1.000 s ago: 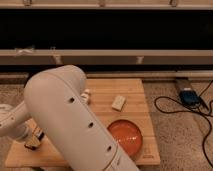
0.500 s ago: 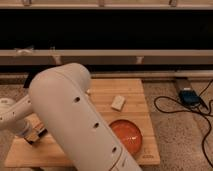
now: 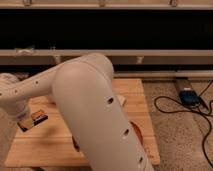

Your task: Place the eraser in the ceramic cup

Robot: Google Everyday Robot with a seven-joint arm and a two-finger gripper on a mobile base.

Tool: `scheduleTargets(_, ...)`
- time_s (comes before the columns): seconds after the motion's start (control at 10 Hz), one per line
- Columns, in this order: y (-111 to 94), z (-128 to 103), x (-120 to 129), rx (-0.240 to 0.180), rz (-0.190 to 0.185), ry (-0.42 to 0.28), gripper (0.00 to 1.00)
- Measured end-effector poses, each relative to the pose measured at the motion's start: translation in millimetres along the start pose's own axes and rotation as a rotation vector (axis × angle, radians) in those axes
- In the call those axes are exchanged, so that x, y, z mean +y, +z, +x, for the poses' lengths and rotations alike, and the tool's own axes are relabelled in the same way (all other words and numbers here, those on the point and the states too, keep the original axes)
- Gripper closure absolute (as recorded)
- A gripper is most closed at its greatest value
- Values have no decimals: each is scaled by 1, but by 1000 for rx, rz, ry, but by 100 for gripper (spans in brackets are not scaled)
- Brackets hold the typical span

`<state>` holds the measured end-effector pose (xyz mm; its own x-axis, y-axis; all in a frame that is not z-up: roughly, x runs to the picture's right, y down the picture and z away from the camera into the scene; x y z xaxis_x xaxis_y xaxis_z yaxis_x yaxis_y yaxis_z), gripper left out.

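The big white arm (image 3: 95, 110) fills the middle of the view and blocks most of what lies to the right of the gripper (image 3: 32, 121). The gripper itself is low at the left, over the left part of the wooden surface (image 3: 45, 150). The eraser (image 3: 36, 119), dark with tan edges, is right at the gripper and touches it. I cannot tell whether the gripper is closed on it or how wide it stands.

Far to the right of the gripper, behind the arm, only a thin red-orange piece of the bowl (image 3: 136, 134) shows at the edge of the arm; what is inside it is hidden. Above that piece, a corner of the small white block (image 3: 121, 100) shows beside the arm. Much farther right, off the surface, a blue device (image 3: 189, 96) lies on the speckled floor (image 3: 180, 145) with black cables (image 3: 167, 106).

Compared with half a second ago, the arm now covers more of the bowl and the white block, which then were mostly in plain sight.
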<state>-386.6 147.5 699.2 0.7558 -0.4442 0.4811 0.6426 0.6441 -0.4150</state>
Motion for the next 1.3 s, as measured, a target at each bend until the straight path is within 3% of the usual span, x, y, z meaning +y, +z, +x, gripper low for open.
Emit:
scheduleTargets(0.2,-45,9,-22,-80,16,69,100)
scheduleTargets(0.3,-68,15,-40,-143,26,116,100)
scheduleTargets(0.5,-87,34,-76,-256,24,207,100)
scheduleTargets(0.8,-91,58,-137,-452,21,380,100)
scheduleTargets(1.0,-93,68,-153,-501,32,437,100)
scheduleTargets(1.3,-86,69,-168,-531,41,495,100)
